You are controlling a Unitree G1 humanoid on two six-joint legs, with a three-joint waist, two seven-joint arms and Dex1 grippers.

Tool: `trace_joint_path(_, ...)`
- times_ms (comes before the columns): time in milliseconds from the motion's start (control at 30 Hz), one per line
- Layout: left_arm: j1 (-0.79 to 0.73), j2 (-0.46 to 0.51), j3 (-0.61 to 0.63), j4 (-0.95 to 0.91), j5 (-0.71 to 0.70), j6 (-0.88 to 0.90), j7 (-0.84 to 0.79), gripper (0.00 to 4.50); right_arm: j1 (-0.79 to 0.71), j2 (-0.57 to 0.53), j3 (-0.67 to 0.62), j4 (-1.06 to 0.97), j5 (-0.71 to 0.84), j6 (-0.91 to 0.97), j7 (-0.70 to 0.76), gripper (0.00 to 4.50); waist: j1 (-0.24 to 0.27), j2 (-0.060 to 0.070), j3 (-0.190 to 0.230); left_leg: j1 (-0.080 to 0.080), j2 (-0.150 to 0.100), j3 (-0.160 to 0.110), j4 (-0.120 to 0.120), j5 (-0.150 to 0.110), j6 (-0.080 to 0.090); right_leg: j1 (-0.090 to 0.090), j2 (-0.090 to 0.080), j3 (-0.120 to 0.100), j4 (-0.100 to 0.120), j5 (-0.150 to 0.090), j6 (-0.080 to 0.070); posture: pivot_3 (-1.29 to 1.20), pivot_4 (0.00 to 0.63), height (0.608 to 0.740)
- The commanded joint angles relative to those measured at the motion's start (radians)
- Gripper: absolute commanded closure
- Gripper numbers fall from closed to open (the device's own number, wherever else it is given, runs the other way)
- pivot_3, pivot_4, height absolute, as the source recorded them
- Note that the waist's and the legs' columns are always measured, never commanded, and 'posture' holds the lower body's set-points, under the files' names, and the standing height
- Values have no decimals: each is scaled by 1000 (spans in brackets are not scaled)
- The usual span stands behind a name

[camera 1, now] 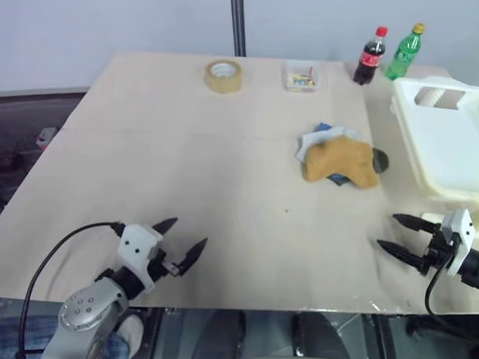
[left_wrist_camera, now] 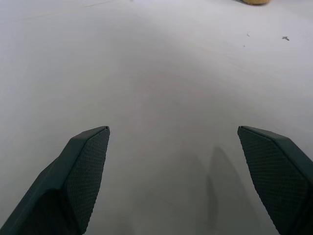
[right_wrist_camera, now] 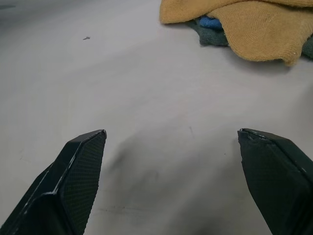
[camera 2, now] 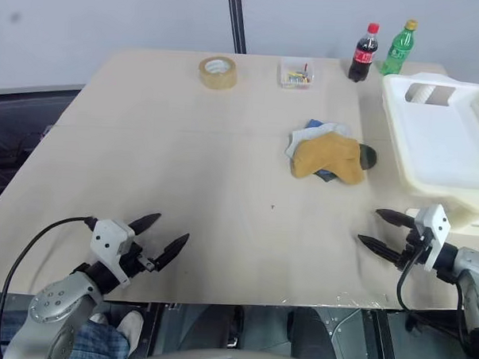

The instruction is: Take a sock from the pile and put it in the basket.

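Counter (camera 1: 185,161): 1 pile (camera 1: 340,158), 1 basket (camera 1: 451,149), 2 bottles (camera 1: 370,56), 1 tape roll (camera 1: 224,75). Left tool (camera 1: 181,244) and right tool (camera 1: 396,234): fingers apart, empty.

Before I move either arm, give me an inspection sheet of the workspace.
Surface: tan table, a few specks.
Job's things: sock pile right of centre, mustard sock on top; basket at the table's right edge, no sock seen inside.
Clutter: tape roll, small clear box, cola bottle, green bottle along the far edge.
Grippers: left claw and right claw open, empty, at the near edge.
Cables: black cable at the left arm.
Surroundings: pale wall, dark pole.
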Motion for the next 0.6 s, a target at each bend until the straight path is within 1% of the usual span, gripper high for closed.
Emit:
trace_joint_path(33, 4, 6, 25, -50, -23, 3, -8, 0, 8, -16, -46, -25, 23, -10, 10, 39, 0, 0, 0, 0, 0, 0, 0, 0, 0, 0, 0, 0, 0, 0, 0, 0, 150, 740)
trace_joint_path(200, 0, 9, 14, -52, -32, -10, -26, 0, 43, -3, -60, -61, 32, -14, -6, 39, 1, 0, 0, 0, 0, 0, 0, 0, 0, 0, 0, 0, 0, 0, 0, 0, 150, 740)
trace_joint_path(367, -16, 2, 14, -58, -40, -17, -33, 0, 42, 16, -64, -79, 46, -14, -18, 39, -1, 0, 0, 0, 0, 0, 0, 0, 0, 0, 0, 0, 0, 0, 0, 0, 150, 740)
trace_joint_path(467, -20, -4, 13, -60, -48, -52, -57, 0, 40, 23, -63, -86, 52, -15, -20, 39, 0, 0, 0, 0, 0, 0, 0, 0, 0, 0, 1, 0, 0, 0, 0, 0, 150, 740)
trace_joint_path(600, -7, -5, 17, -58, -59, -62, -71, 0, 48, 27, -63, -92, 53, -17, -23, 39, 0, 0, 0, 0, 0, 0, 0, 0, 0, 0, 0, 0, 0, 0, 0, 0, 150, 740)
